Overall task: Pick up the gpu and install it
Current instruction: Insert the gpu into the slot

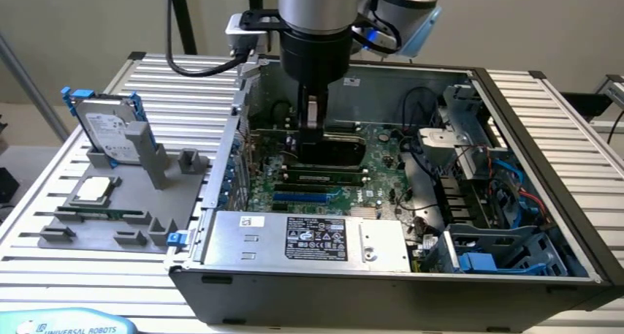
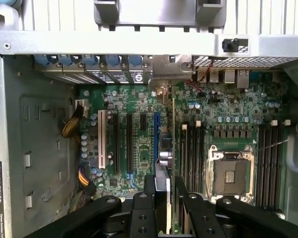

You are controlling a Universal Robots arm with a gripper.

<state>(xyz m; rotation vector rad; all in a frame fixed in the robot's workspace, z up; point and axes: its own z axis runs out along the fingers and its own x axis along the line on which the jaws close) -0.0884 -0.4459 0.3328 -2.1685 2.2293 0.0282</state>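
The gpu (image 1: 334, 153) hangs on edge inside the open computer case (image 1: 546, 166), just above the green motherboard (image 1: 381, 166). My gripper (image 1: 310, 133) comes straight down from above and is shut on the card's top edge. In the wrist view the gpu (image 2: 167, 148) appears as a thin edge-on strip running between my two black fingers (image 2: 145, 201). It lies along the motherboard (image 2: 223, 109) beside a blue expansion slot (image 2: 156, 134). Its silver end bracket (image 2: 161, 74) stands at the case's rear slot openings. Whether the card touches a slot is hidden.
Outside the case, at the exterior view's left, a grey fixture (image 1: 127, 224) holds a silver hard drive with blue rails (image 1: 105, 126) and a square processor chip (image 1: 95, 189). The power supply (image 1: 312, 239), cables (image 1: 429, 151) and a blue drive cage (image 1: 497, 250) crowd the case. An open CPU socket (image 2: 233, 171) lies beside the card.
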